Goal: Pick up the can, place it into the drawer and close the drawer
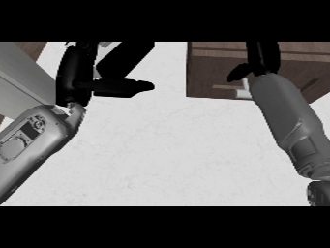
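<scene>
Left robot hand (78, 72): released. Fingers run up and to the right, thumb sticks out to the right, and both sit over the white surface at upper left.
Left forearm (24, 145): grey, enters from the lower-left corner and angles up to the wrist.
Right forearm (296, 131): grey, enters from the lower-right corner and leans up and left.
Right robot hand (262, 55): black, at the top right over the brown wood. Its upper part is cut by the view's edge, so I can't tell if it is released or clenched.
Tabletop (167, 155): white, faintly mottled, fills the middle between the 2 arms.
White piece (245, 89): small and pale, just beside the right wrist at the wood's lower edge. Can't tell what it is.
Pale panel (10, 77): light grey slab slanting across the upper left, behind the left arm.
Drawer unit (214, 72): brown wood grain with a dark lower edge, upper right, under the right robot hand. Can't tell whether it is pulled out or pushed in.
Can: position unknown, not identifiable in this view.
</scene>
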Controlling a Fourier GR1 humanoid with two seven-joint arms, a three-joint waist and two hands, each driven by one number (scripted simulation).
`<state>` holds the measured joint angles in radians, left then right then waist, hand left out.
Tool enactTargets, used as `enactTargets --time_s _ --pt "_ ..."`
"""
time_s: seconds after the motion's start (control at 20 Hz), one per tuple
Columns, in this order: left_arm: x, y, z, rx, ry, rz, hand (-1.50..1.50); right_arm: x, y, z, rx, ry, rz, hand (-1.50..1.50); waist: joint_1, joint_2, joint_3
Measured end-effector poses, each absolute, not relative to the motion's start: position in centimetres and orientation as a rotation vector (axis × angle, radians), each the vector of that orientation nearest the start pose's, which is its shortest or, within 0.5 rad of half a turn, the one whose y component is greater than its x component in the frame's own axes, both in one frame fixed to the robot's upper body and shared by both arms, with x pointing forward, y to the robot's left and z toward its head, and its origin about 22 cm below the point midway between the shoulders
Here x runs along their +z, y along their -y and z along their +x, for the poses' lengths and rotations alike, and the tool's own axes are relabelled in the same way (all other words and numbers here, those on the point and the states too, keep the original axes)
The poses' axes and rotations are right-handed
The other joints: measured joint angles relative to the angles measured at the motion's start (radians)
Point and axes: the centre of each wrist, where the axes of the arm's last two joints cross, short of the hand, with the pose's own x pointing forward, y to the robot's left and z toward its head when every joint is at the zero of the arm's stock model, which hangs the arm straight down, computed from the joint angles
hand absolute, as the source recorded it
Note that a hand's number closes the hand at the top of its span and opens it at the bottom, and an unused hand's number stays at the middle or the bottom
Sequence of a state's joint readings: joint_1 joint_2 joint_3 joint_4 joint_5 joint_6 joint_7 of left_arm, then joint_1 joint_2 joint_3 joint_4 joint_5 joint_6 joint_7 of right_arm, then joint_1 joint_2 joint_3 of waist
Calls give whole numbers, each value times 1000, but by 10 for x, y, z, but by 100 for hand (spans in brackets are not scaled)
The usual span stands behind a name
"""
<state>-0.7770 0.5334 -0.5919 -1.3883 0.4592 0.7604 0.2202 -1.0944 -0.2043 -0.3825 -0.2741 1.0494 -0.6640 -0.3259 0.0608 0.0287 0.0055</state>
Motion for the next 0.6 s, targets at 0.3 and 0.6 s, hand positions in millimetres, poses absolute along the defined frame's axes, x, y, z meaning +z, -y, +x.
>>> enactTargets --time_s 0.3,0.6 --pt "145 -166 346 -71 1715 242 -150 85 196 460 528 1875 -932 -150 -5 -2 2" --pt "137 -180 339 -53 1709 256 -150 91 185 463 329 1912 -712 -150 -12 -6 0"
